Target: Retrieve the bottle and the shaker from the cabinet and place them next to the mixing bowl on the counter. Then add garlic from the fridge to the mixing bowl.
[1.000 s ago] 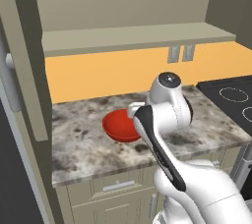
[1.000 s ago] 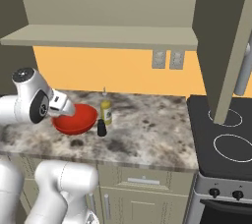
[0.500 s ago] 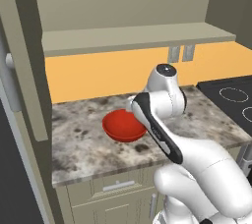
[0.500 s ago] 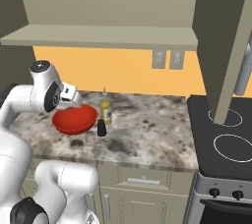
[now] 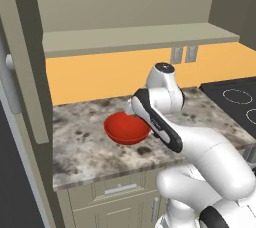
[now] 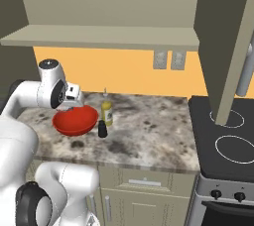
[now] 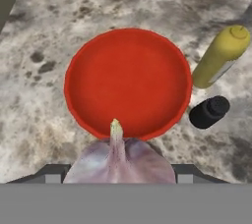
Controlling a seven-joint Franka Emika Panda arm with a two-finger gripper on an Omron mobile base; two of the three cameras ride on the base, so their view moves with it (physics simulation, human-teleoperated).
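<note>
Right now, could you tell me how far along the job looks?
Unmoved: the bottle and shaker stand on the counter beside the mixing bowl. In hand: the garlic is held between the fingers, above the bowl's near rim. Left: dropping it into the bowl, which is empty.

Glossy white arm (image 5: 200,147), seemingly dark joints

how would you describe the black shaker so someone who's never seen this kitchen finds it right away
Start at the speckled marble counter under the orange wall and find the glossy red mixing bowl. Just to the bowl's right stand two small containers close together: a yellow bottle and, in front of it, the shaker. The shaker is the short, all-black cylinder, roughly half the bottle's height.
</note>
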